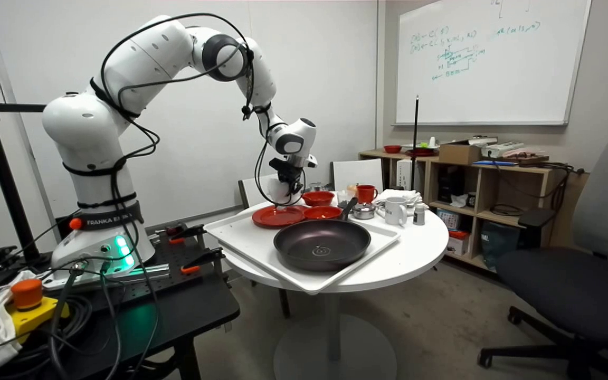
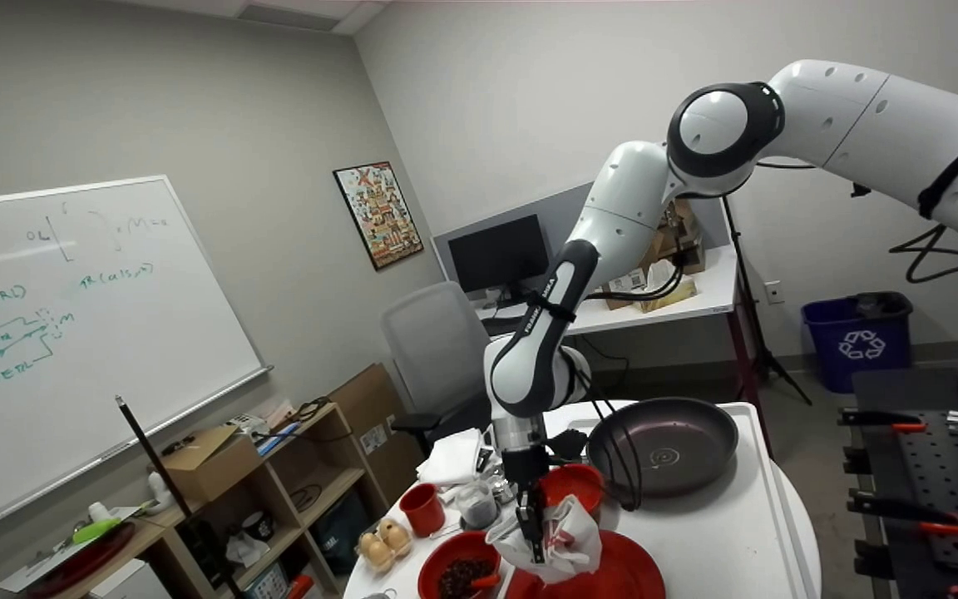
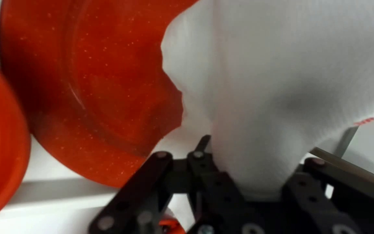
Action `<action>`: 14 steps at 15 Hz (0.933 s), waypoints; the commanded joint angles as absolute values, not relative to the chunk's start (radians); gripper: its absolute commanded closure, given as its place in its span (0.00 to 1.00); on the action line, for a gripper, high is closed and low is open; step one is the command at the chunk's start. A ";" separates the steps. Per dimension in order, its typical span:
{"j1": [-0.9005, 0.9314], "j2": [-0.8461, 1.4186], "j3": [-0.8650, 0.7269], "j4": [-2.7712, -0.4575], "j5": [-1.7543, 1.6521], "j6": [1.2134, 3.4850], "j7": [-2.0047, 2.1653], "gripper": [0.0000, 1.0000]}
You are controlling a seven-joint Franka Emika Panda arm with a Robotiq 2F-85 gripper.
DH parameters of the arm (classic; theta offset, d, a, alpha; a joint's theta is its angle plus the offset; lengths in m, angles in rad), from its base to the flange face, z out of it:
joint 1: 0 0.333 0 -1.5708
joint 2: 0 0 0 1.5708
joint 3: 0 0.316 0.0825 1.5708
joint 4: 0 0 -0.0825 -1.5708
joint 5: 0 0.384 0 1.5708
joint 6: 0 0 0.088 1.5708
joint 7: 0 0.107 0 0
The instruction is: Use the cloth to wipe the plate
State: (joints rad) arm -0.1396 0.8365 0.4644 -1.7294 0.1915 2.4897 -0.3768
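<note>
The tool (image 2: pixel 536 549) grips the white cloth (image 2: pixel 579 537) — in an exterior view both are at the bottom centre of the frame, and the cloth spreads out on two sides of the tool. Under them is the wide red plate (image 2: pixel 629 574), which is partly cut by the lower edge. In the wrist view, the cloth fills the upper right and hides a part of the plate; the visible part, at the upper left, carries small pale specks. Whether the cloth presses on the plate, I cannot tell. In an exterior view, near the centre of the frame, the plate lies in a white tray (image 1: pixel 240 237) on the round surface (image 1: pixel 425 245). A smaller red bowl (image 1: pixel 323 212) is just beside the plate, and the black pan (image 1: pixel 322 248) stands lower in the frame. Farther right are a red mug (image 1: pixel 366 193) and a white mug (image 1: pixel 395 211).
</note>
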 commanded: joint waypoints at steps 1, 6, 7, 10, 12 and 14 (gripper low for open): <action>-0.078 0.895 0.426 -1.662 0.208 2.465 -0.402 0.90; -0.069 0.926 0.436 -1.654 0.211 2.463 -0.431 0.90; -0.073 0.925 0.439 -1.662 0.213 2.467 -0.439 0.90; -0.085 0.926 0.450 -1.674 0.218 2.468 -0.465 0.90; -0.095 0.928 0.458 -1.679 0.221 2.465 -0.486 0.90; -0.104 0.934 0.468 -1.678 0.224 2.457 -0.510 0.90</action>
